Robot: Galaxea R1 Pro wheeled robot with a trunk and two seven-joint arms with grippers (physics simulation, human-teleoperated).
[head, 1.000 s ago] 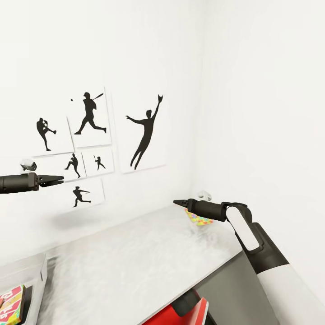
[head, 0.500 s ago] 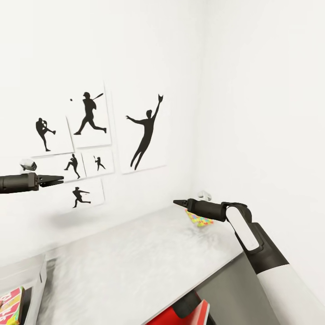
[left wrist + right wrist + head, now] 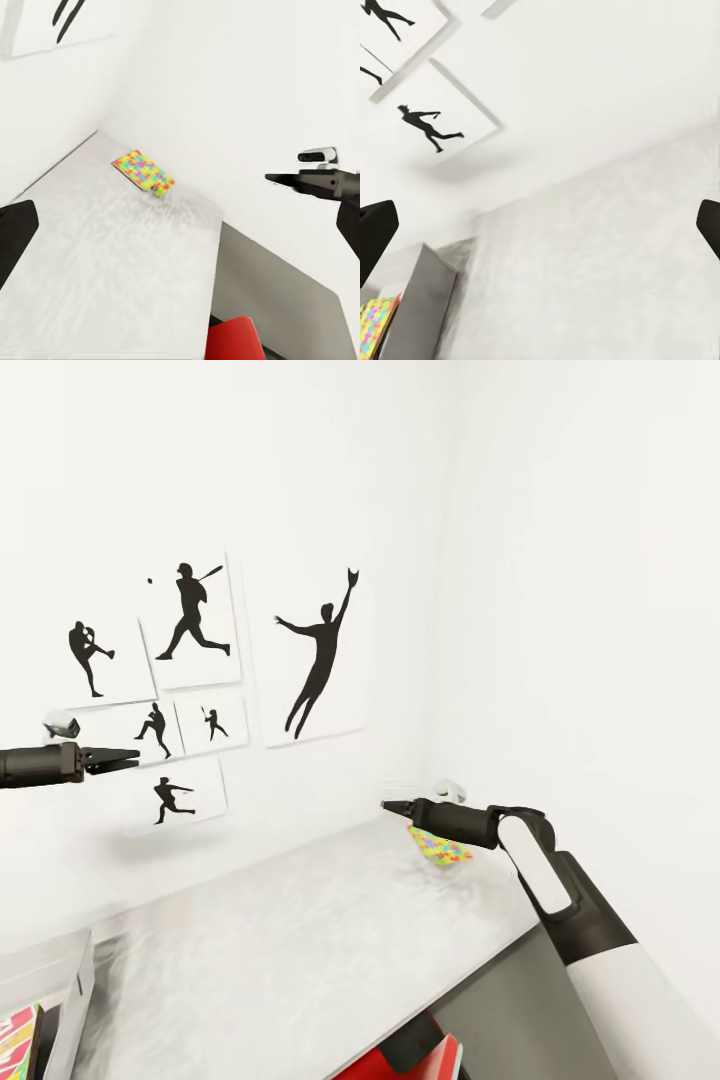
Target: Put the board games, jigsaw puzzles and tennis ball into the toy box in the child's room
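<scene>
Jigsaw puzzle [image 3: 441, 849] on table [image 3: 300, 940] near corner; toy box [image 3: 55, 985] at table's left end.

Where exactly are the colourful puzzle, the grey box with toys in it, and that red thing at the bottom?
Multicoloured flat jigsaw puzzle [image 3: 143, 172], left wrist view, middle of its top face.
Grey open toy box [image 3: 72, 978], head view, its side wall.
Red object below the table edge [image 3: 435, 1060], head view, its upper surface.

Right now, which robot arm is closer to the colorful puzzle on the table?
Right. The right end effector hangs just above the puzzle, near the table's far corner. The left end effector is far off, up by the wall pictures.
</scene>
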